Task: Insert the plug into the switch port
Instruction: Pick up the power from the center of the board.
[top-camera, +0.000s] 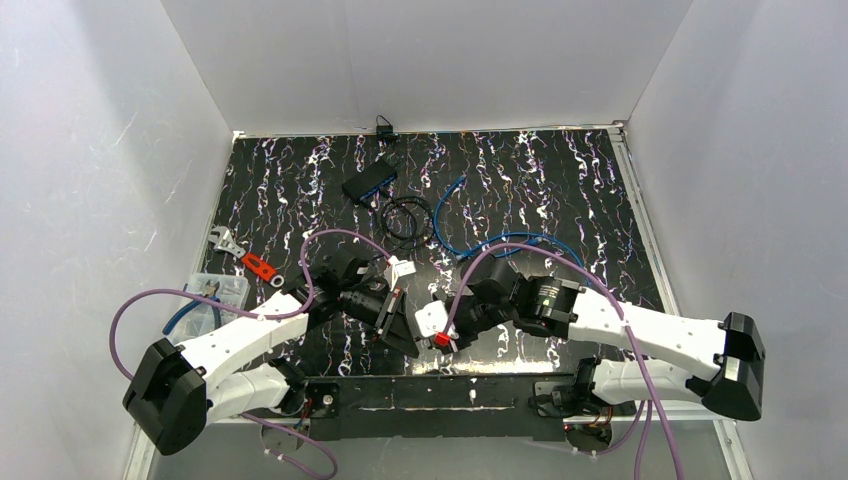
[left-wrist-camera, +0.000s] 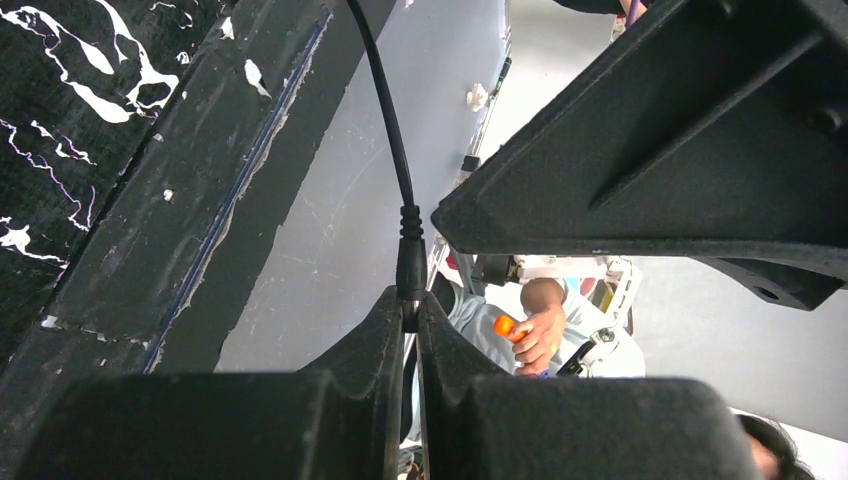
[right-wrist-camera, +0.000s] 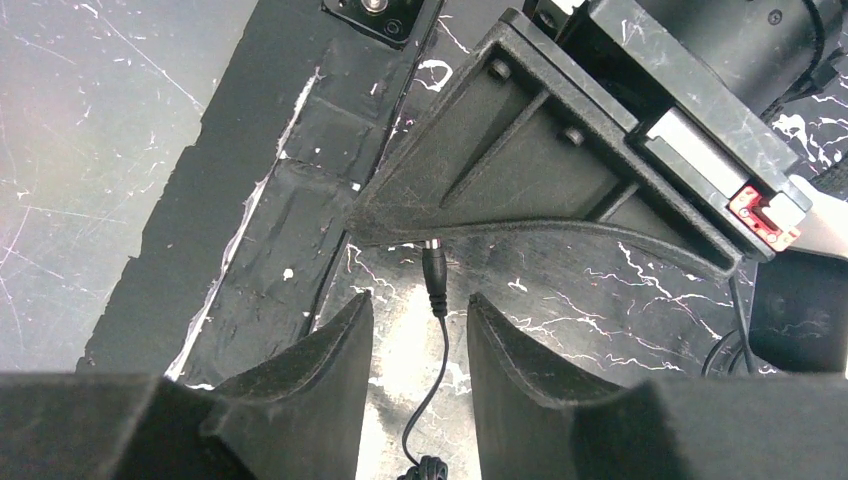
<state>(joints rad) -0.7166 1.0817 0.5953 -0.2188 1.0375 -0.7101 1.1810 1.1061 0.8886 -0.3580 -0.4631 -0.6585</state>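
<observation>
The black barrel plug (left-wrist-camera: 410, 268) is pinched between my left gripper's (left-wrist-camera: 410, 305) shut fingers, its thin black cable running up and away. In the right wrist view the plug (right-wrist-camera: 434, 275) pokes out from under the left finger (right-wrist-camera: 520, 180). It sits just beyond the tips of my open right gripper (right-wrist-camera: 420, 305), with the cable hanging between the fingers without touching them. In the top view both grippers, left (top-camera: 403, 335) and right (top-camera: 428, 338), meet near the table's front edge and hide the plug. The black switch (top-camera: 368, 183) lies far back, a black cable coil (top-camera: 405, 215) beside it.
A blue cable (top-camera: 470, 235) curls across the middle right of the mat. A clear plastic box (top-camera: 215, 295) and a wrench (top-camera: 228, 245) with a red handle (top-camera: 258, 266) lie at the left. A small black adapter (top-camera: 384, 128) sits at the back wall. White walls enclose the table.
</observation>
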